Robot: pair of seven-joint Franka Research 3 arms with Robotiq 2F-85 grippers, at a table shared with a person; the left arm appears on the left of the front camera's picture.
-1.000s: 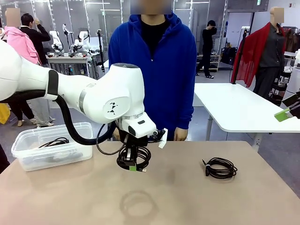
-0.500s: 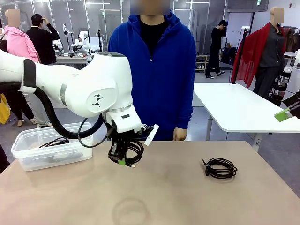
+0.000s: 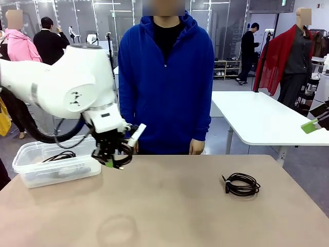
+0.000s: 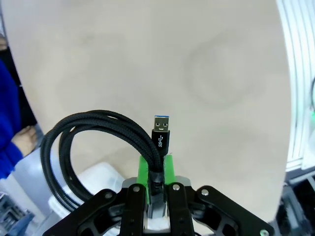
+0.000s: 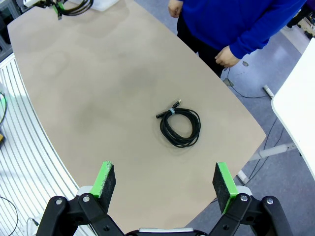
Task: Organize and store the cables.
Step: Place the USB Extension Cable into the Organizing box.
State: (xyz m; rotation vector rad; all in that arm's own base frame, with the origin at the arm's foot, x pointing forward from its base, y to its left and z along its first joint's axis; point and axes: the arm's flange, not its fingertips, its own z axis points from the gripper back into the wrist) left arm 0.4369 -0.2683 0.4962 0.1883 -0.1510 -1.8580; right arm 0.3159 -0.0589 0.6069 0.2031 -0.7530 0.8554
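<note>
My left gripper [image 4: 155, 166] is clamped on a coiled black USB cable [image 4: 93, 118], its plug [image 4: 161, 131] poking past my green pads. A clear bin [image 3: 61, 173] just beside it holds another cable [image 3: 61, 154]. My right gripper [image 5: 165, 180], fingers wide apart, hovers high and well to the right of the third coil [image 5: 180, 127] lying on the table [image 5: 98, 88].

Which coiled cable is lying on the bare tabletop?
The right-hand coil; the held coil hangs from the left gripper, the third coil lies in the bin.

Left claw [image 4: 155, 168] clamped; right claw [image 5: 164, 180] agape
</note>
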